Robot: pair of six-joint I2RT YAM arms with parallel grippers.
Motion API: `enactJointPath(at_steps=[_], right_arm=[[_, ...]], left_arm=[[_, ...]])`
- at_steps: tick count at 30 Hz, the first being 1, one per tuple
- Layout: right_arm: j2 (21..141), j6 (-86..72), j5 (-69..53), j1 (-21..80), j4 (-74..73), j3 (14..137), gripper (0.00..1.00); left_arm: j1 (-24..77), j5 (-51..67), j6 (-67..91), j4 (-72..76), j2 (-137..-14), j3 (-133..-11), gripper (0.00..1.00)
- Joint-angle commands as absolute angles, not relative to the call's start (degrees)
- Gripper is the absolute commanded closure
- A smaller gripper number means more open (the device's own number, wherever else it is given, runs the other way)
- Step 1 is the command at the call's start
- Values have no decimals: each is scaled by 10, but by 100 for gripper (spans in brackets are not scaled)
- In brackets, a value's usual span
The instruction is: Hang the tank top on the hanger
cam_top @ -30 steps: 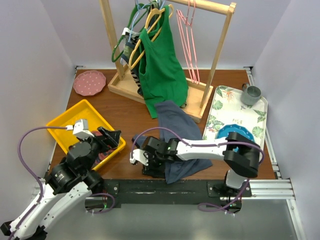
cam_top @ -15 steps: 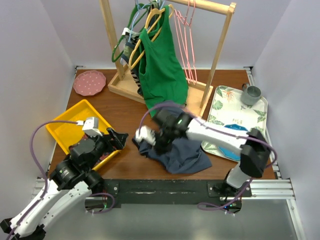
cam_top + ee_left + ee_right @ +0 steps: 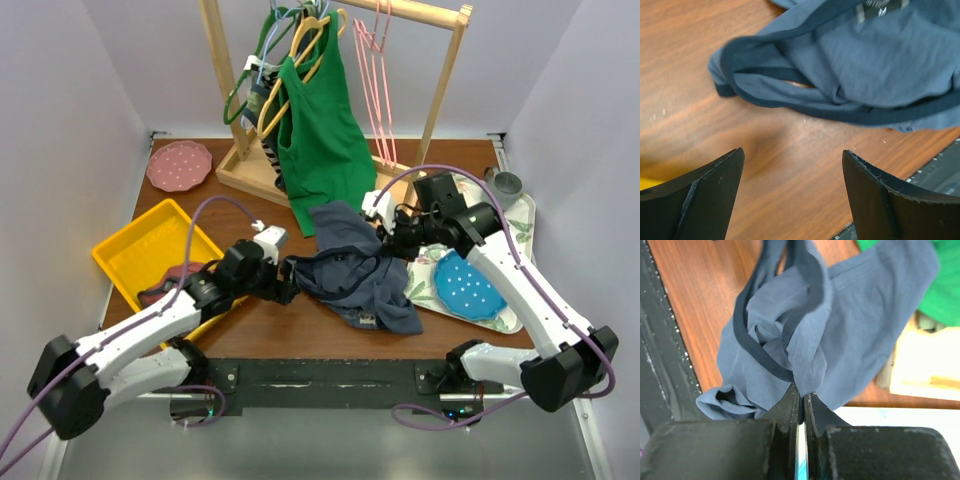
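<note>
The slate-blue tank top (image 3: 352, 272) lies bunched on the wooden table, its right side pulled up. My right gripper (image 3: 386, 238) is shut on a fold of the tank top (image 3: 855, 315), and the cloth hangs twisted from the right gripper (image 3: 801, 392). My left gripper (image 3: 291, 291) is open just left of the cloth's dark-edged strap loop. In the left wrist view the tank top (image 3: 880, 60) lies beyond the left gripper (image 3: 792, 155), with only bare table between the fingers. The pink hanger (image 3: 380, 90) hangs on the wooden rack at the back.
The wooden rack (image 3: 445, 90) also holds a green tank top (image 3: 322, 140) and yellow and green hangers. A yellow bin (image 3: 140, 255) sits at left, a pink plate (image 3: 179, 165) behind it. At right, a floral tray (image 3: 440, 215) carries a blue plate (image 3: 468, 285) and a grey mug (image 3: 506, 184).
My right gripper closed on the tank top and carried it from the near edge toward the back right. The left arm reached right to the cloth's left edge.
</note>
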State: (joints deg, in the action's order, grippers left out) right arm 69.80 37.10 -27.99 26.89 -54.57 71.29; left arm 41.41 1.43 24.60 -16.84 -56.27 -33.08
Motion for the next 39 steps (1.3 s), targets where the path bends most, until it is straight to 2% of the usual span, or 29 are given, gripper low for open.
enactJointPath(at_steps=[1, 8, 13, 17, 18, 19, 20, 21, 25, 27, 31, 37, 39], right_arm=[[698, 373, -308, 267, -552, 694, 100], [693, 373, -316, 261, -557, 698, 100], [688, 373, -318, 260, -560, 699, 100], [688, 373, -319, 259, -565, 705, 100], [687, 374, -319, 259, -567, 707, 100], [687, 374, -320, 259, -569, 710, 100], [686, 374, -320, 259, -573, 716, 100], [686, 377, -318, 259, -577, 722, 100], [687, 395, -309, 259, -614, 792, 100], [693, 406, -302, 259, -631, 834, 100], [731, 410, -317, 259, -686, 1020, 100], [786, 397, -349, 258, -731, 1319, 100], [791, 384, -345, 246, -721, 1365, 100]], left_arm=[[419, 14, 179, -101, -617, -396, 15], [418, -32, 118, -110, -749, -464, 13], [417, -138, 106, -118, -813, -497, 16], [416, -171, 113, -139, -888, -525, 36], [416, -188, 116, -142, -898, -528, 51], [416, -190, 117, -148, -905, -533, 71], [416, -193, 120, -152, -911, -540, 96], [417, -203, 132, -160, -907, -544, 100], [417, -179, 158, -185, -796, -556, 100], [417, -169, 170, -195, -697, -583, 100], [418, -147, 161, -224, -558, -684, 100], [417, -58, 141, -267, -556, -923, 100], [417, -15, 142, -281, -578, -1017, 100]])
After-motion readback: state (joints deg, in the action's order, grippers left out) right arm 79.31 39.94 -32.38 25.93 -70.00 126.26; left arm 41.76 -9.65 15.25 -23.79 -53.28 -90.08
